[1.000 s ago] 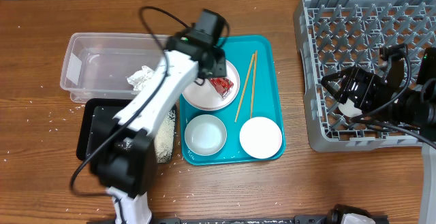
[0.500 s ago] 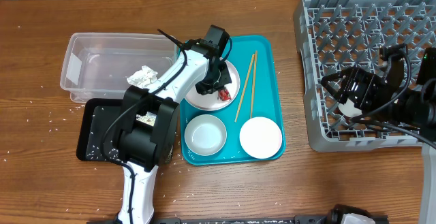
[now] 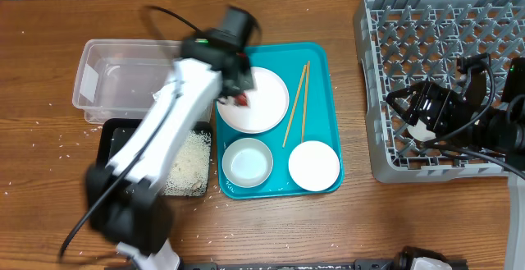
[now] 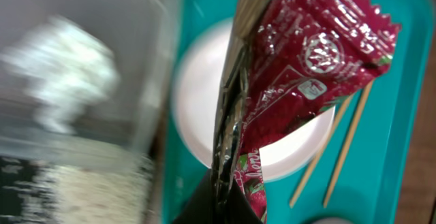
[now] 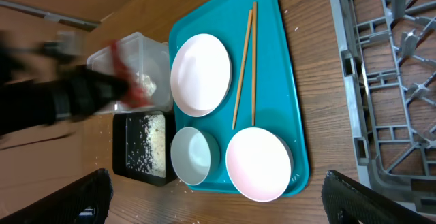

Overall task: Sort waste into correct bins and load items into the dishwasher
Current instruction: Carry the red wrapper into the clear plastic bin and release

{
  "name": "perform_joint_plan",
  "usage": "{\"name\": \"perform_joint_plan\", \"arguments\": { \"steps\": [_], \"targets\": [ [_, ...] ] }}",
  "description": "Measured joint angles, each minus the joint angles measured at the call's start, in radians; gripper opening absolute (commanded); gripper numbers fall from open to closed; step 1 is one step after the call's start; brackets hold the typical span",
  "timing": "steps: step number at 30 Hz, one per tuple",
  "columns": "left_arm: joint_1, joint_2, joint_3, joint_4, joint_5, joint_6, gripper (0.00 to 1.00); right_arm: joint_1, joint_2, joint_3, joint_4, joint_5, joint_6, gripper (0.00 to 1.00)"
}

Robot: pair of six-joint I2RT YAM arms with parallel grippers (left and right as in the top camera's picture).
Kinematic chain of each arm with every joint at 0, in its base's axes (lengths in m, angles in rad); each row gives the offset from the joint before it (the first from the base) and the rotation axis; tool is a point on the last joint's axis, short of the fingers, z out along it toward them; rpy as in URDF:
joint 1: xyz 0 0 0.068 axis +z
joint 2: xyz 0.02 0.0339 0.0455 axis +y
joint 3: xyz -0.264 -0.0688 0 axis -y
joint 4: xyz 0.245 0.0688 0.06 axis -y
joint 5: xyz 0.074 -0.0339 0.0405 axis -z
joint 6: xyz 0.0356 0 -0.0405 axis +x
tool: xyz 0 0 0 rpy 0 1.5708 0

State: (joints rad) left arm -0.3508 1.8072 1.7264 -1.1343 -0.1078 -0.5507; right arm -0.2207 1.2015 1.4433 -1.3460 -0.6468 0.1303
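Note:
My left gripper (image 4: 225,207) is shut on the crumpled red shiny wrapper (image 4: 306,67), which hangs above the left edge of the white plate (image 3: 261,102) on the teal tray (image 3: 321,61). In the overhead view the wrapper (image 3: 244,98) shows as a small red spot under the blurred left arm. A white tissue wad (image 4: 65,67) lies in the clear tub (image 3: 111,77). Rice (image 3: 187,162) covers the right part of the black tray (image 3: 113,151). Two chopsticks (image 3: 295,106) and two bowls (image 3: 248,162) (image 3: 314,165) lie on the teal tray. My right gripper (image 3: 410,112) hangs open and empty over the grey dish rack (image 3: 443,24).
Loose rice grains (image 3: 61,143) are scattered on the wooden table left of the bins and in front of the teal tray. The rack takes up the right side. The clear tub and the black tray sit one behind the other just left of the teal tray.
My left gripper has shut on the red wrapper, lifted it off the plate and swung left toward the bins. The right arm has stayed still.

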Motion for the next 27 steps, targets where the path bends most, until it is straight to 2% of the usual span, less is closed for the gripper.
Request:
{"name": "perform_joint_plan", "arguments": {
  "steps": [5,6,7,8,15,19,24,25,26,27],
  "targets": [
    [0.194,-0.071,0.018,-0.010,-0.024,0.047,0.05,0.000,0.000,0.000,0.000,0.000,0.000,1.00],
    [0.231,-0.057,0.014,-0.006,-0.025,0.058,0.11,0.000,0.000,0.000,0.000,0.000,0.000,1.00],
    [0.266,-0.038,0.010,-0.002,-0.025,0.071,0.38,0.000,0.000,0.000,-0.001,0.000,0.000,1.00],
    [0.293,-0.014,0.007,0.003,-0.026,0.085,0.57,0.000,0.000,0.000,0.000,0.000,0.000,1.00],
    [0.412,0.151,-0.027,-0.017,0.019,0.167,0.64,0.000,0.000,0.000,-0.001,0.016,0.000,1.00],
    [0.412,0.092,-0.014,-0.070,0.060,0.212,0.64,0.000,0.000,0.000,-0.005,0.045,0.000,1.00],
    [0.341,-0.116,-0.001,-0.137,0.079,0.262,0.67,0.000,0.000,0.000,0.012,0.057,0.000,1.00],
    [0.311,-0.172,0.003,-0.146,0.079,0.270,0.77,0.000,0.000,0.000,0.024,0.060,0.000,1.00],
    [0.277,-0.226,0.007,-0.156,0.079,0.274,0.99,0.000,0.000,0.000,0.033,0.061,0.001,1.00],
    [0.242,-0.283,0.012,-0.166,0.078,0.283,1.00,0.000,0.000,0.000,0.037,0.061,0.000,1.00]
  ]
}}
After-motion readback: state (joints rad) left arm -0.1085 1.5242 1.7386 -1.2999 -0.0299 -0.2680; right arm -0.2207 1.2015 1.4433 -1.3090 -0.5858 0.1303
